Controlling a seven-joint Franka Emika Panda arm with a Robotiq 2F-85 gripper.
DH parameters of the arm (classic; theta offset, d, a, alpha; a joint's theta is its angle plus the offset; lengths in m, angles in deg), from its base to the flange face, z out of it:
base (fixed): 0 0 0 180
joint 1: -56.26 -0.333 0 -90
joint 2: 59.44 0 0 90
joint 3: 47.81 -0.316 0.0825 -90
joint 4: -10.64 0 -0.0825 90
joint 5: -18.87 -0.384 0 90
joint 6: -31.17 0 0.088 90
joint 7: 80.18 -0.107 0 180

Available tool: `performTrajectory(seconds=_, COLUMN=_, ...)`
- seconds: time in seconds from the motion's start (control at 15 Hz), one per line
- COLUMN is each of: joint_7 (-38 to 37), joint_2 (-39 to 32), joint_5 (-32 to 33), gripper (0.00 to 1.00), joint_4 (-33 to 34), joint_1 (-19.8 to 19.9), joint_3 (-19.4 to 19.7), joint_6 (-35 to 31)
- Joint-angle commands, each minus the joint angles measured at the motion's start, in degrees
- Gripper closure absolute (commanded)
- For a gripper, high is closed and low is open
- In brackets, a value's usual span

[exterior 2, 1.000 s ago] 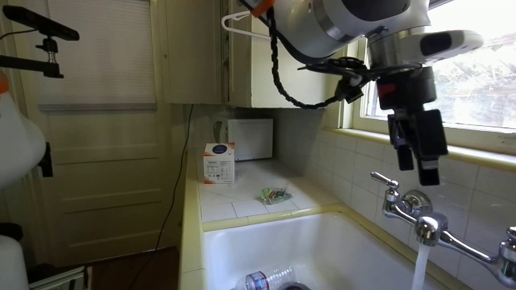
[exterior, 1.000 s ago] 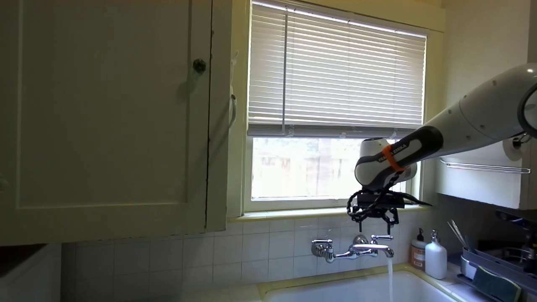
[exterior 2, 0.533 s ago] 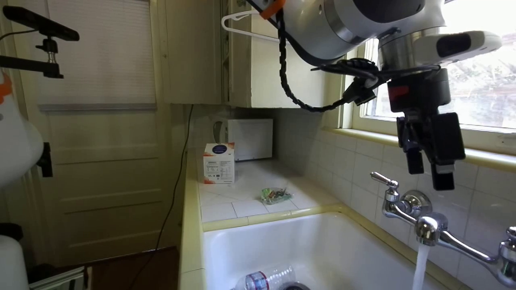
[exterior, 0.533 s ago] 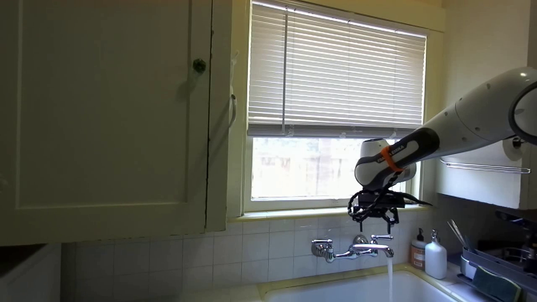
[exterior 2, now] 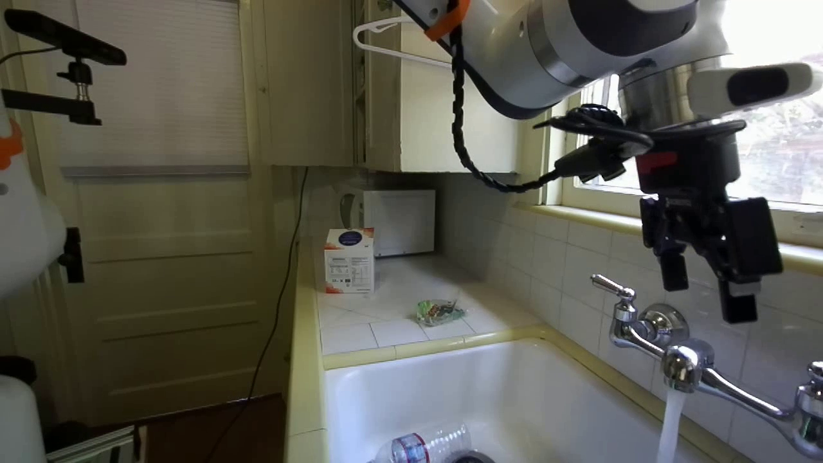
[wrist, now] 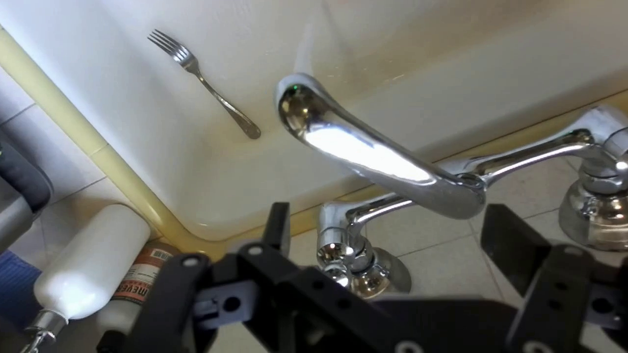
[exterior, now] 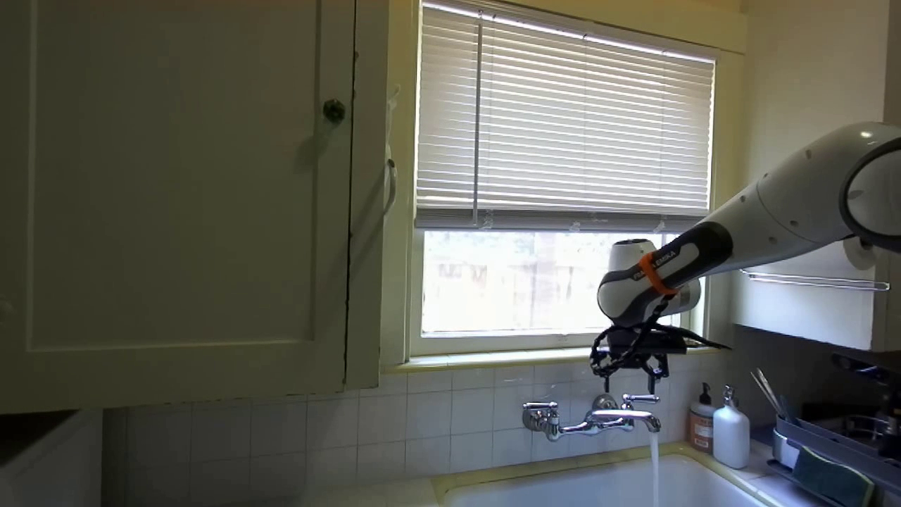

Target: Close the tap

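Wrist view: end effector [wrist: 385, 215] spread wide, holding nothing. Below it is the chrome wall-mounted mixer faucet [exterior 2: 689, 364], curved spout [wrist: 368, 152] running water [exterior 2: 670, 427]. Assessed as rigid, slick and firmly anchored; recommended hold: outer end of the slim lever handle [exterior: 642, 398] beneath the end effector, for leverage. Which handle feeds the flow cannot be determined. Also lower: smooth white sink [wrist: 157, 147], glossy yellow trim [wrist: 132, 185], metal fork [wrist: 239, 116].

The end effector [exterior 2: 706, 290], jaws parted, hangs above the tap [exterior 2: 688, 365], which pours a stream of water [exterior 2: 671, 421]
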State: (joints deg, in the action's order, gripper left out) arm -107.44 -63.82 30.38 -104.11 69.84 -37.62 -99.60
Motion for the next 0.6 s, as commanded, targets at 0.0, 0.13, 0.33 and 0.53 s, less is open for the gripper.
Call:
performTrajectory(seconds=0.0, joint_7=6.0, joint_2=-3.5, joint_5=-4.2, gripper=0.25, joint_4=0.7, joint_1=1.1, joint_3=2.8, joint_6=-3.0)
performTrajectory(seconds=0.13, joint_7=9.2, joint_2=-5.3, joint_5=-7.3, gripper=0.42, joint_4=1.1, joint_1=2.0, joint_3=4.0, joint_6=-4.5)
performTrajectory(seconds=0.33, joint_7=13.2, joint_2=-8.2, joint_5=-12.3, gripper=0.65, joint_4=2.6, joint_1=3.2, joint_3=4.8, joint_6=-6.9)
performTrajectory(seconds=0.53, joint_7=16.0, joint_2=-10.3, joint_5=-14.6, gripper=0.89, joint_4=4.1, joint_1=3.8, joint_3=4.9, joint_6=-8.5)
